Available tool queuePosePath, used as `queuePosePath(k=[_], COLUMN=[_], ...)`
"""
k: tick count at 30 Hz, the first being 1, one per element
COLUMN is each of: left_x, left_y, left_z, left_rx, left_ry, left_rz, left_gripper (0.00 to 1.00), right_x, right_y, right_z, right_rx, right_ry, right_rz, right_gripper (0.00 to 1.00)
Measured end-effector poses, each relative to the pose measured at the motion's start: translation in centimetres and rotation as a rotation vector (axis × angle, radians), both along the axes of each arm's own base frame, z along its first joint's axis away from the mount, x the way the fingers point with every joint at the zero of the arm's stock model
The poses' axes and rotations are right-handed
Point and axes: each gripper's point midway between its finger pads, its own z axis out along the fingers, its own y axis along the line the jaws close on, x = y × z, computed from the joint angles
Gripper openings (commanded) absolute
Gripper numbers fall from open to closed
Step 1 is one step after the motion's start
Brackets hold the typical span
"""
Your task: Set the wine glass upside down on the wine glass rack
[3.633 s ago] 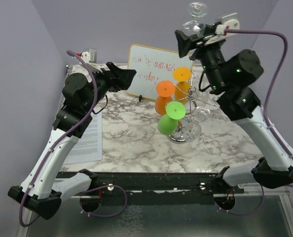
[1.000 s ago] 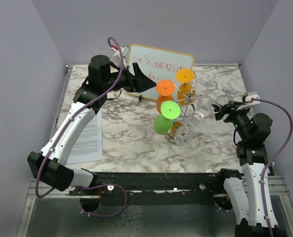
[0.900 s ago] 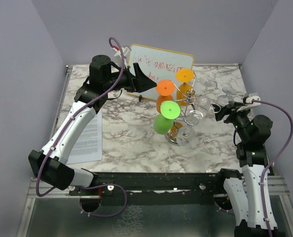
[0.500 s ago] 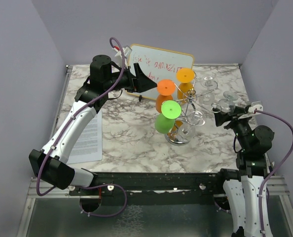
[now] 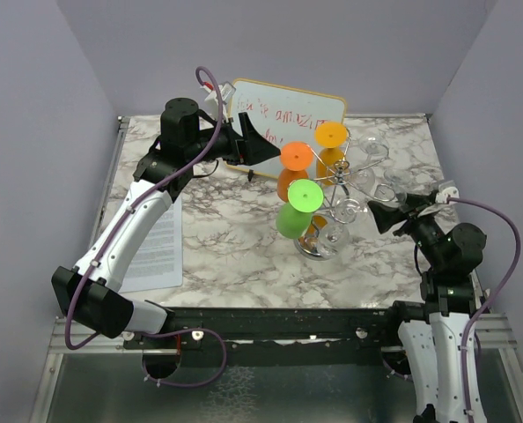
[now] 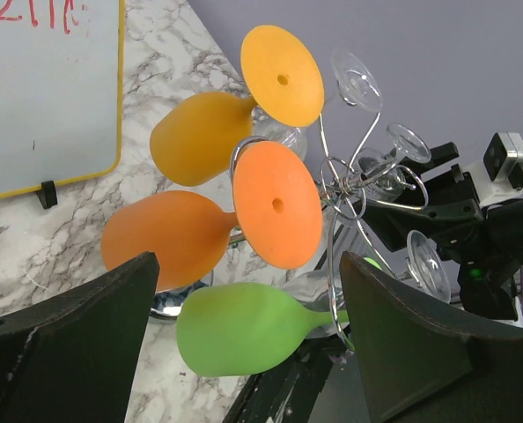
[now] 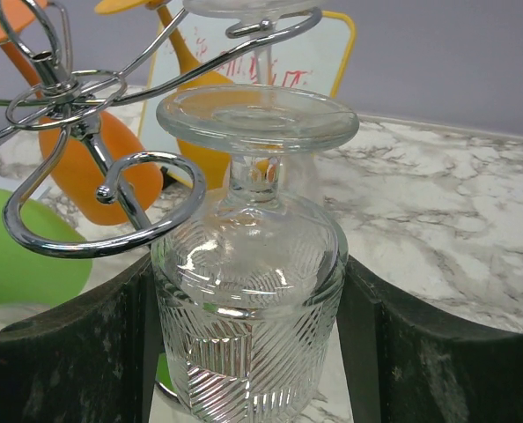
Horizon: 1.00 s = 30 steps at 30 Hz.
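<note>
The clear ribbed wine glass [image 7: 244, 264] stands foot up between my right gripper's fingers [image 7: 394, 344]; it shows faintly in the top view [image 5: 387, 190]. My right gripper [image 5: 378, 215] [image 7: 248, 295] is shut on its bowl at the right side of the silver wire rack [image 5: 335, 181] [image 7: 63, 106]. One scroll loop [image 7: 112, 216] lies just left of the glass stem, below the foot. I cannot tell if the foot rests on it. My left gripper [image 5: 257, 148] [image 6: 248, 264] is open and empty, raised in front of the whiteboard, facing the rack [image 6: 342, 181].
An orange [image 5: 295, 159], a yellow-orange [image 5: 330, 134] and a green glass [image 5: 297, 211] hang on the rack's left side, and another clear glass [image 5: 372, 150] hangs at the back right. A whiteboard [image 5: 283, 110] stands behind. A paper sheet [image 5: 156, 242] lies at the left.
My right gripper came down from high above with the clear glass and has moved right, out to the rack's right side. The left gripper swung towards the whiteboard, then stayed still.
</note>
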Motion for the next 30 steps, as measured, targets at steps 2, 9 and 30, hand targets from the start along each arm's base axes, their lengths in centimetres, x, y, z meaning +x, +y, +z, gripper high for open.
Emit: queuePosePath(k=[2,9,30], left_x=[0.0,0.0,0.2], left_y=[0.0,0.0,-0.1], left_z=[0.0,0.0,-0.3], left_rx=[0.000,0.001,0.004], left_ry=[0.000,0.000,0.008], left_rz=[0.000,0.000,0.000], left_gripper=[0.85,0.85,0.85], right_x=[0.1,0.0,-1.8], right_y=[0.5,2.2,4.2], right_z=[-0.3,-1.5,-0.5], right_rx=[0.002,0.006,-0.080], right_ry=[0.013,0.067,0.006], right_rz=[0.036,0.149,0.311], right_gripper=[0.01,0.02,0.03])
